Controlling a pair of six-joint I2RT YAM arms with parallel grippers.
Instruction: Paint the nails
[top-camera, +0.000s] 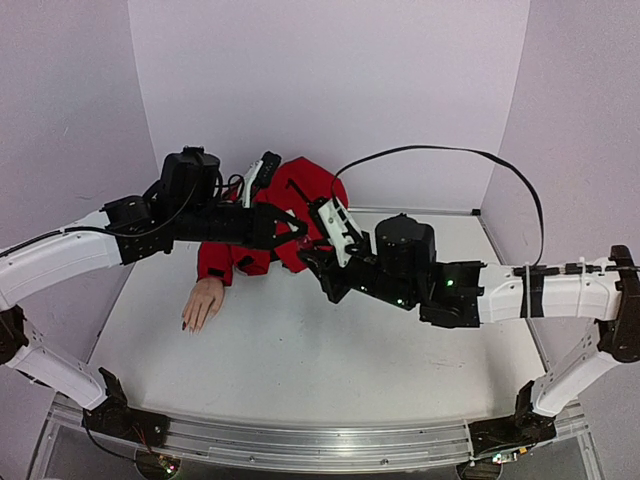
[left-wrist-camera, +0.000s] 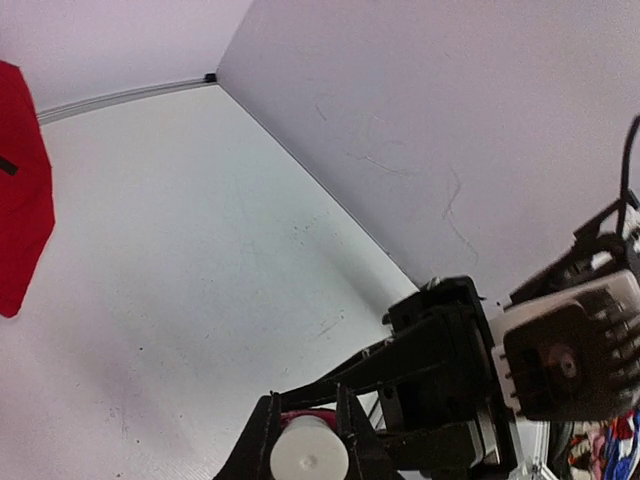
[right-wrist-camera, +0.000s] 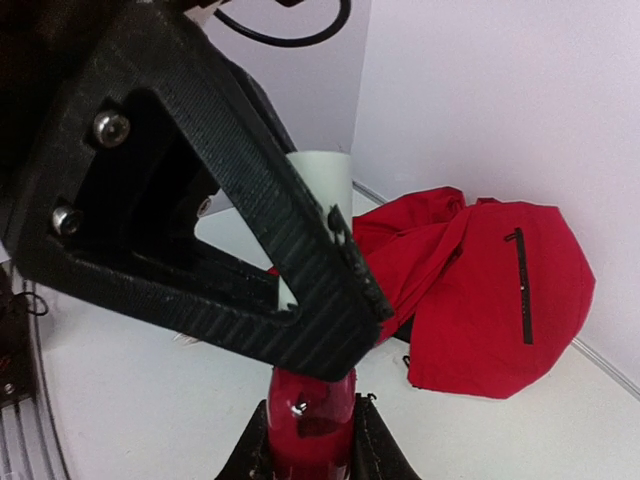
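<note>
Two claws on one small thing: my right claw (right-wrist-camera: 312, 440) is clamped on the pink-red body of the polish bottle (right-wrist-camera: 308, 395), and my left claw (left-wrist-camera: 305, 420) is pressed together on the white cap (left-wrist-camera: 308, 455) at the bottle's top. I hold it this way, I judge, so that one side keeps the body from turning while the other twists the cap loose. The brush presumably sits under that cap, and nothing gets painted until it comes off. As far as I can tell the bottle is held up off the counter (top-camera: 330, 360), over its middle and towards the far edge.

The nails (top-camera: 189, 324) are well apart from all this, on the mannequin hand (top-camera: 204, 300) lying flat near the counter's left edge, fingertips aimed at the near edge. From above they are too small for me to tell painted from bare (a dark fleck at one tip may be polish). The wrist runs into the red jacket (top-camera: 315, 190) bunched by the far edge, and the hand lies palm down, nails up, where a brush can reach.

As for writing, there is none I can read: the cap is plain, the bottle shows no label from either wrist view, and the jacket offers only a dark zip line
</note>
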